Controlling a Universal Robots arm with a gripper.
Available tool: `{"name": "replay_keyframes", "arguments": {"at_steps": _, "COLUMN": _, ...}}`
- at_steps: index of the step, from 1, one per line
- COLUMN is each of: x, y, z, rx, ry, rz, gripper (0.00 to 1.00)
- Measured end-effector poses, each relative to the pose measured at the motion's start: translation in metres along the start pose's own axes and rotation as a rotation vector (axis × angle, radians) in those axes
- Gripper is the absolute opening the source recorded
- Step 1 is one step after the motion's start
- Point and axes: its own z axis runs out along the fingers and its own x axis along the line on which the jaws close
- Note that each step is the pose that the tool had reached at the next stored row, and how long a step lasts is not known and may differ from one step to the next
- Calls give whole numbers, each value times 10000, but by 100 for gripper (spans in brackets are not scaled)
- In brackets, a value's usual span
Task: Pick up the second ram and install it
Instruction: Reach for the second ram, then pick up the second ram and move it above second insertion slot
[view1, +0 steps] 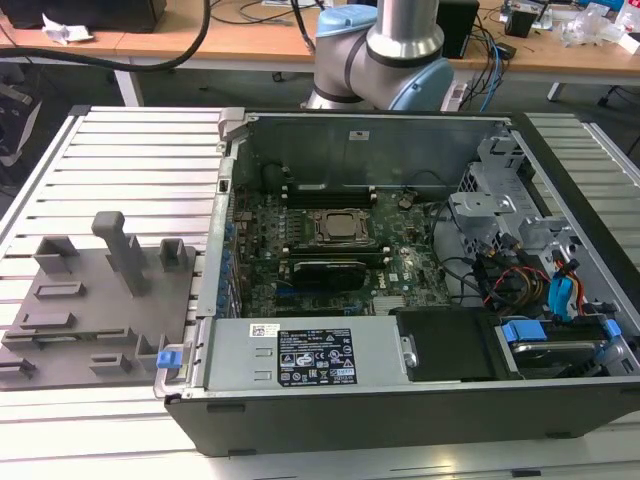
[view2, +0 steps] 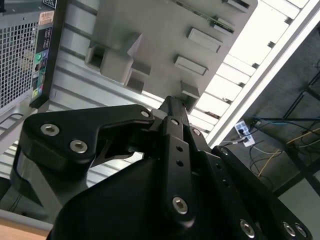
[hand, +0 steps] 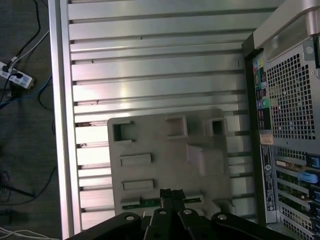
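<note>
- The hand (hand: 171, 191) is closed and holds nothing.
- The second ram (hand: 144, 202) lies in a slot of the gray holder (hand: 165, 150).
- The holder sits on the table (hand: 150, 75), beside the open computer (hand: 290, 100).

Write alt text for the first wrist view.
The gripper hangs high above a green ram lying in a slot of a grey tray, on a slatted metal table. A computer case with a perforated back stands beside the tray.
</note>
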Motion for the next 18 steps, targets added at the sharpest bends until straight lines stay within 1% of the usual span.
{"name": "replay_keyframes", "arguments": {"at_steps": 4, "x": -7, "y": -104, "z": -1, "rx": -1, "ry": -1, "rz": 1, "gripper": 11}}
{"name": "replay_keyframes", "arguments": {"at_steps": 7, "x": -19, "y": -264, "z": -5, "rx": -1, "ry": -1, "rz": 0, "gripper": 11}}
{"name": "replay_keyframes", "arguments": {"at_steps": 8, "x": -21, "y": -286, "z": -5, "rx": 0, "ry": -1, "rz": 0, "gripper": 11}}
{"name": "replay_keyframes", "arguments": {"at_steps": 18, "x": -21, "y": -290, "z": -6, "rx": 0, "ry": -1, "rz": 0, "gripper": 11}}
